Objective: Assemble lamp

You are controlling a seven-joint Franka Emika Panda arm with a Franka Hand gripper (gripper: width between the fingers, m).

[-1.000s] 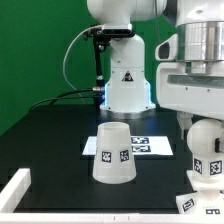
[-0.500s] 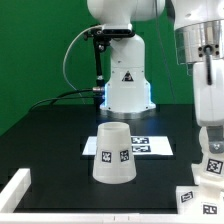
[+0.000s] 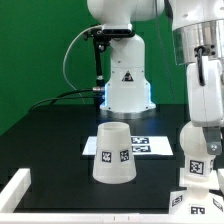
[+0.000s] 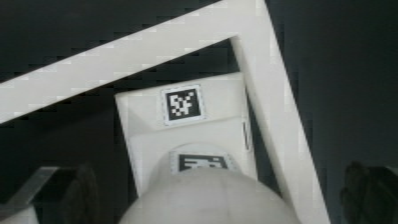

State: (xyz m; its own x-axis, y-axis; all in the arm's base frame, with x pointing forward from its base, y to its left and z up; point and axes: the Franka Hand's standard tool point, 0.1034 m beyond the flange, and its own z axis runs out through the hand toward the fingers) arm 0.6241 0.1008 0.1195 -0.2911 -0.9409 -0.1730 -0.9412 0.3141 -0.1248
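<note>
Claw (image 3: 198,140) is open at the matte white round-headed bulb (image 3: 199,150), upright over the small square-footed base (image 3: 187,196) near the bench's front edge, presumably for seating. White cone shade (image 3: 112,154) waits mid-bench.

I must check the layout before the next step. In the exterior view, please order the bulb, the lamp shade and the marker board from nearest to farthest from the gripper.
1. Bulb: at the gripper, on the exterior view's right.
2. Marker board: flat on the table, mid-scene, left of the gripper.
3. Lamp shade: farther toward the exterior view's left, in front of the board.
</note>
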